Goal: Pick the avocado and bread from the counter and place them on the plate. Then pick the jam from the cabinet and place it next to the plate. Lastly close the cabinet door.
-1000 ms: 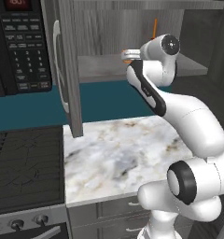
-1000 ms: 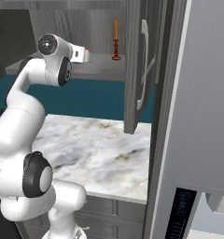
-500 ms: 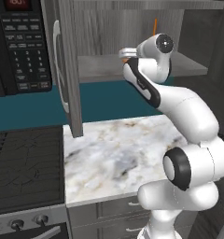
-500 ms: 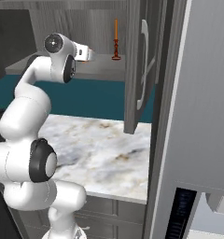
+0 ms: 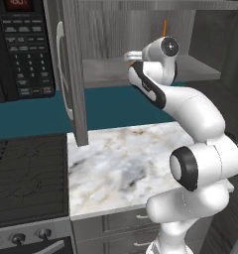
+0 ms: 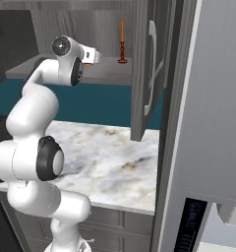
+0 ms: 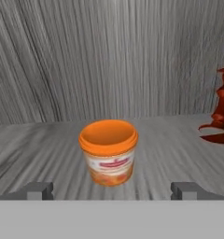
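Observation:
The jam (image 7: 108, 150), a squat orange jar with a pale label, stands upright on the grey wood shelf of the cabinet (image 5: 103, 74), a little ahead of my gripper (image 7: 111, 191). The gripper is open, one fingertip (image 7: 37, 190) well to each side of the jar, neither touching it. From the base views my hand (image 5: 131, 56) (image 6: 92, 55) reaches in over the shelf. The cabinet door (image 5: 74, 74) (image 6: 142, 74) stands swung open. The marble counter (image 5: 116, 163) lies below. The avocado, the bread and the plate are out of view.
A dark-red candlestick with an orange candle (image 7: 221, 112) (image 6: 122, 47) stands on the shelf to the right of the jar. A black microwave (image 5: 22, 49) hangs left of the door, a stove top (image 5: 27, 178) below it, and a tall grey fridge side (image 6: 208, 123) at the right.
The wrist has turned and the hand has moved a little further in over the shelf. The jaws have stayed open.

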Controlling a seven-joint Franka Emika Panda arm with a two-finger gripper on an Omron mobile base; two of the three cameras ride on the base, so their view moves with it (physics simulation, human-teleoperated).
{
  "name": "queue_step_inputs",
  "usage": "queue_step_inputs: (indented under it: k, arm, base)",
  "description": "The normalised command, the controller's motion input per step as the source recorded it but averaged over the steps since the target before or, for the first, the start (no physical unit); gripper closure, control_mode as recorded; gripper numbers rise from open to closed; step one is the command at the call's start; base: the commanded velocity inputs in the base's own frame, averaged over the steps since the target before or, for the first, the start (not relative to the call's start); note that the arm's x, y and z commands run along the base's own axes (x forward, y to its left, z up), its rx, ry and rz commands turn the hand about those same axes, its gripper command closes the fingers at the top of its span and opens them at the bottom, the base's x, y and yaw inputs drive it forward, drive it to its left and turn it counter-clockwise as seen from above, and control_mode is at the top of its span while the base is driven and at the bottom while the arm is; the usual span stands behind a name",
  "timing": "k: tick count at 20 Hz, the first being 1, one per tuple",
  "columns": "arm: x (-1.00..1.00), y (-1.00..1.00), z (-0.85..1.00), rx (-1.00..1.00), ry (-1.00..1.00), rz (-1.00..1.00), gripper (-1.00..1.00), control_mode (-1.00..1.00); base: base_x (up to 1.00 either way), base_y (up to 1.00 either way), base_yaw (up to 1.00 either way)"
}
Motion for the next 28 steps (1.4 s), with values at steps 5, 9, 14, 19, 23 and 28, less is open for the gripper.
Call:
queue_step_inputs:
  k: [5,9,14,19,23,28]
  arm:
    - [0.29,0.05,-0.03,0.00,0.00,0.00,-1.00,-1.00]
    - [0.27,0.06,-0.05,0.00,0.00,0.00,-1.00,-1.00]
    - [0.30,0.05,-0.12,0.00,0.00,0.00,-1.00,-1.00]
    - [0.27,0.02,-0.10,0.00,0.00,0.01,-1.00,-1.00]
    - [0.24,0.00,-0.04,0.00,0.00,0.01,-1.00,-1.00]
    - [0.23,0.02,-0.05,0.00,0.00,0.01,-1.00,-1.00]
  base:
    - [0.00,0.00,0.00]
    - [0.00,0.00,0.00]
    - [0.00,0.00,0.00]
    - [0.00,0.00,0.00]
    - [0.00,0.00,0.00]
    - [0.00,0.00,0.00]
